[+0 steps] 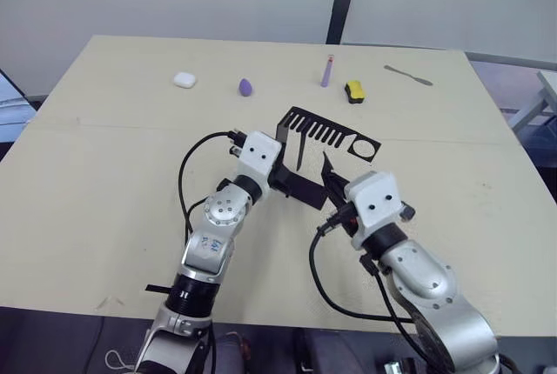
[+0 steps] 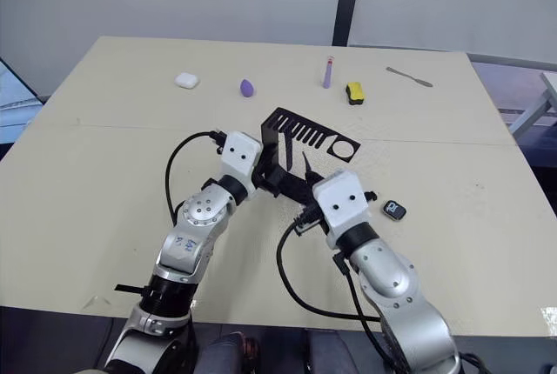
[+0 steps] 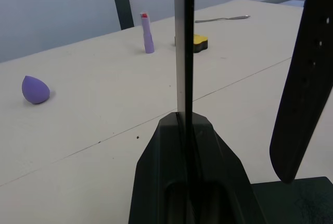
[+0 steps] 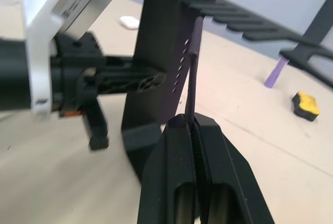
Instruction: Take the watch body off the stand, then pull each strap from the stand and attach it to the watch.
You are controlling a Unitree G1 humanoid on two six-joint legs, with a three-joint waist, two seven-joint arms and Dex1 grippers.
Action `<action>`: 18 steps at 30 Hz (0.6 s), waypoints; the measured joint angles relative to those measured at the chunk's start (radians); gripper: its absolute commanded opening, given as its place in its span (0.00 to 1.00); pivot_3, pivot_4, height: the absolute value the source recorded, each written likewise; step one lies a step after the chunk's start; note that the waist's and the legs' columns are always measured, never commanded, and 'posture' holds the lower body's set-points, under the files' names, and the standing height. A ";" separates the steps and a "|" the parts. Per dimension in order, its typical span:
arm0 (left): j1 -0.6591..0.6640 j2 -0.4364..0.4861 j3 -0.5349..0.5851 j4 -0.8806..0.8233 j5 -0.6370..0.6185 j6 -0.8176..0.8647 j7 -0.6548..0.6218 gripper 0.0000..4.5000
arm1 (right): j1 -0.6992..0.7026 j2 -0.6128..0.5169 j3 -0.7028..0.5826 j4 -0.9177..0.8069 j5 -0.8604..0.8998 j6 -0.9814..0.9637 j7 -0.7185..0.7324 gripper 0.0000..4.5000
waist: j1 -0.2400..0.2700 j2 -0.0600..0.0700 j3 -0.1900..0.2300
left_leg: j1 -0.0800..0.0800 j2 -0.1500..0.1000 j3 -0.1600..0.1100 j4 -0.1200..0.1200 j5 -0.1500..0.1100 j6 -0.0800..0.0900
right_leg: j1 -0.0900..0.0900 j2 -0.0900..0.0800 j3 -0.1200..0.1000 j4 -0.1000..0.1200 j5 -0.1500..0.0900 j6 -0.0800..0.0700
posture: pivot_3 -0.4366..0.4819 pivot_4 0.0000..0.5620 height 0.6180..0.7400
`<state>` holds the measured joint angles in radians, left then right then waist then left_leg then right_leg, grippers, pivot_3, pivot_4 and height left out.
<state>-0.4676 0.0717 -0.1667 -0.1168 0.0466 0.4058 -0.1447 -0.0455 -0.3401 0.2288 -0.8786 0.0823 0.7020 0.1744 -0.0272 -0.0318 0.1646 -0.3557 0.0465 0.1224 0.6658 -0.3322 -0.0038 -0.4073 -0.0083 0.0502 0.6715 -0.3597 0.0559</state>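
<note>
Near the table's centre, the left gripper was clamped on the stand's wall, the right gripper on a strap. The watch body lay off the stand, toward the right edge; attachment remained outstanding.

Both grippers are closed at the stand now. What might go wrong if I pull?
1. The right gripper pinches the strap by its thin edge, so it may slip out.
2. The left gripper holds the stand only by a thin wall; a hard pull could twist or tip it.
3. The watch body lies beside the right arm and could be knocked.
</note>
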 measured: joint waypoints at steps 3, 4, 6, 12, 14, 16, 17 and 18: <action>0.000 0.013 0.009 0.000 -0.007 -0.001 -0.015 0.14 | 0.051 -0.030 -0.075 -0.005 0.070 -0.001 0.070 0.00 | 0.000 0.000 0.000 | 0.000 0.000 0.000 0.000 0.000 0.000 | 0.000 0.000 0.000 0.000 0.000 0.000 | 0.48 0.27 1.00; 0.004 0.022 0.013 0.000 -0.012 -0.001 -0.027 0.21 | 0.061 -0.038 -0.106 -0.004 0.100 -0.002 0.097 0.00 | -0.001 0.000 0.000 | 0.000 0.000 0.000 0.000 0.000 0.000 | 0.000 0.000 0.000 0.000 0.000 0.000 | 0.48 0.27 1.00; 0.014 0.034 0.022 0.000 -0.027 -0.001 -0.050 0.41 | 0.070 -0.047 -0.155 0.000 0.142 -0.002 0.133 0.00 | -0.005 0.000 0.000 | 0.000 0.000 0.000 -0.001 0.000 0.000 | 0.000 0.001 0.000 0.000 0.000 0.000 | 0.48 0.27 1.00; 0.034 0.105 0.070 -0.076 -0.100 0.000 -0.141 0.99 | 0.023 -0.085 -0.260 0.058 0.267 -0.002 0.227 0.00 | -0.005 0.000 0.000 | 0.000 0.000 0.000 -0.001 0.000 0.000 | 0.000 0.001 0.000 0.000 0.000 0.000 | 0.48 0.27 1.00; 0.062 0.170 0.101 -0.128 -0.138 0.008 -0.197 0.99 | 0.016 -0.128 -0.286 0.078 0.315 -0.002 0.284 0.00 | -0.006 0.000 0.000 | 0.001 0.000 0.000 -0.002 0.000 0.000 | 0.000 0.001 0.000 0.000 0.000 -0.001 | 0.48 0.27 1.00; 0.103 0.242 0.158 -0.175 -0.224 0.042 -0.289 0.99 | 0.011 -0.159 -0.312 0.103 0.372 -0.002 0.341 0.00 | -0.008 0.000 0.000 | 0.001 0.001 0.000 -0.002 0.000 -0.001 | 0.000 0.001 0.000 0.001 -0.001 -0.001 | 0.48 0.27 1.00; 0.122 0.275 0.181 -0.191 -0.277 0.067 -0.339 0.99 | 0.009 -0.167 -0.323 0.111 0.397 -0.001 0.362 0.00 | -0.008 0.000 0.000 | 0.001 0.001 0.000 -0.002 0.000 -0.001 | 0.000 0.000 0.000 0.001 -0.001 -0.001 | 0.48 0.27 1.00; 0.140 0.312 0.207 -0.203 -0.351 0.106 -0.408 0.99 | -0.005 -0.173 -0.328 0.123 0.435 0.005 0.385 0.00 | -0.008 0.000 0.000 | 0.001 0.001 0.000 -0.001 0.000 -0.001 | 0.000 0.000 0.000 0.001 -0.001 -0.001 | 0.48 0.27 1.00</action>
<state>-0.3274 0.3834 0.0407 -0.3196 -0.3044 0.5119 -0.5527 -0.0505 -0.5135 -0.0992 -0.7552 0.5168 0.7067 0.5596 -0.0350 -0.0317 0.1648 -0.3547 0.0472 0.1224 0.6644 -0.3320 -0.0044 -0.4074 -0.0079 0.0503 0.6725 -0.3604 0.0545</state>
